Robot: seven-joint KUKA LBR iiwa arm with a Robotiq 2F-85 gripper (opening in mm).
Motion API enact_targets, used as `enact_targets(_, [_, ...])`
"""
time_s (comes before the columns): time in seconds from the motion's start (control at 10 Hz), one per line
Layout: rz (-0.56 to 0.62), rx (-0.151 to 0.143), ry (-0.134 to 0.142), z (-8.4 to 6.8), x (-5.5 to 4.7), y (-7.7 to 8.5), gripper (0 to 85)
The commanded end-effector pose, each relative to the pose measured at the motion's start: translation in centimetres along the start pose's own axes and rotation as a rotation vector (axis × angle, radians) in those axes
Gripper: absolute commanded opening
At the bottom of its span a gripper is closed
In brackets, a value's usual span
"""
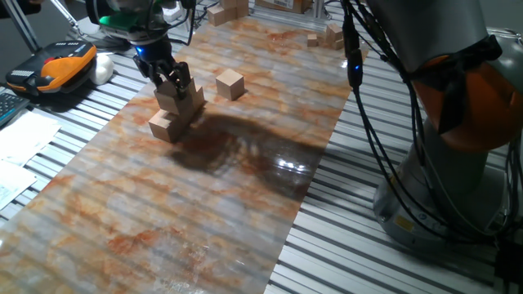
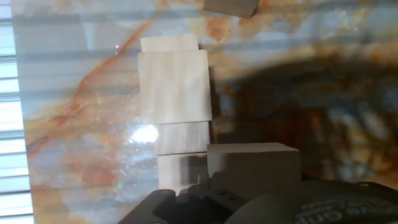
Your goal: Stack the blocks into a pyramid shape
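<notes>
The blocks are partly stacked: nearest us on the marbled surface (image 1: 245,188), a low pile (image 1: 176,110) holds base cubes and one raised cube. Above that pile we see the gripper (image 1: 174,79) clenched on a block (image 2: 252,163), not yet seated. Beyond the pile, a lone cube (image 1: 230,83) waits; we judge the pyramid roughly half built.
</notes>
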State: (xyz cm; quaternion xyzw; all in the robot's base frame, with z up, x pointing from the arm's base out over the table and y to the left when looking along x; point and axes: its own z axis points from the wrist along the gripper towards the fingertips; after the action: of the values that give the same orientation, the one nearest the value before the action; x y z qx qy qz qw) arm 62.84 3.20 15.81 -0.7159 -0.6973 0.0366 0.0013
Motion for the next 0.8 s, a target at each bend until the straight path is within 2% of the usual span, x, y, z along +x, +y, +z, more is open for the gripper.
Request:
enact_targets(0.0, [-0.004, 0.003, -0.004, 0.2, 0.0, 0.2, 0.0])
enact_targets(0.3, [-0.005, 0.011, -0.012, 0.5, 0.1, 0.9, 0.0])
enact_targets(0.7, [-0.026, 0.014, -0.022, 1.1, -0.7, 2.1, 0.0])
